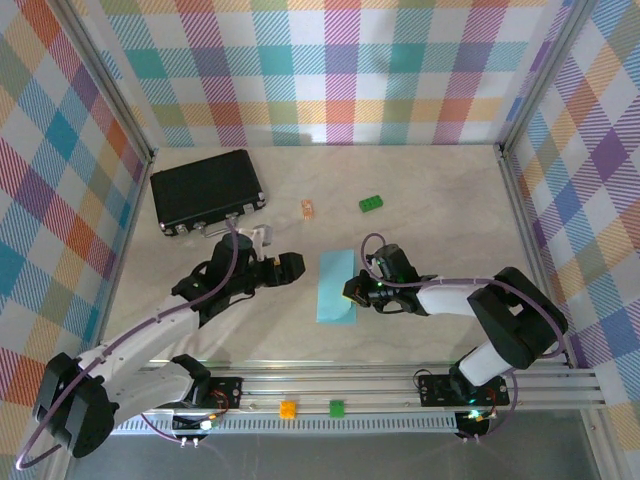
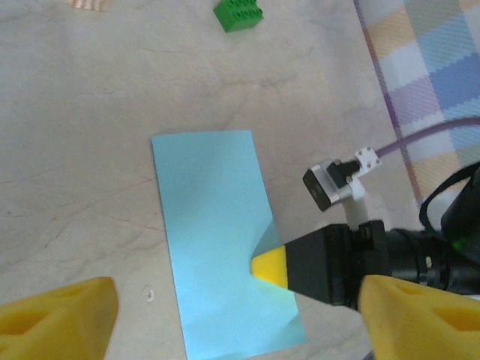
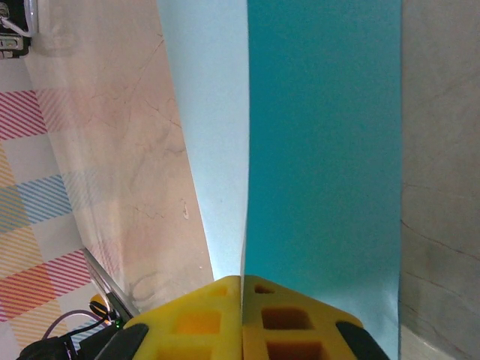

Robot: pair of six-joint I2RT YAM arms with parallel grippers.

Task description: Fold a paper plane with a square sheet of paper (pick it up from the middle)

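Square sheet of paper [image 1: 335, 285]: plain light blue, folded into a long strip, lying flat mid-table [image 1: 430, 200]. Right gripper [image 1: 353, 292] is pinched closed on the strip's right edge, toward its near end. Left gripper [image 1: 292, 266] has its jaws spread wide, near the strip's left side, not touching.

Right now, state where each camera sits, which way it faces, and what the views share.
Top external: above, behind the bases, facing down at the table; both arms, left gripper, right gripper.
Left wrist: faces rightward across the folded sheet of paper; own yellow fingers apart.
Right wrist: faces along the sheet; own fingers pinch it.
Shared: all show the sheet; top and left wrist, the green brick.
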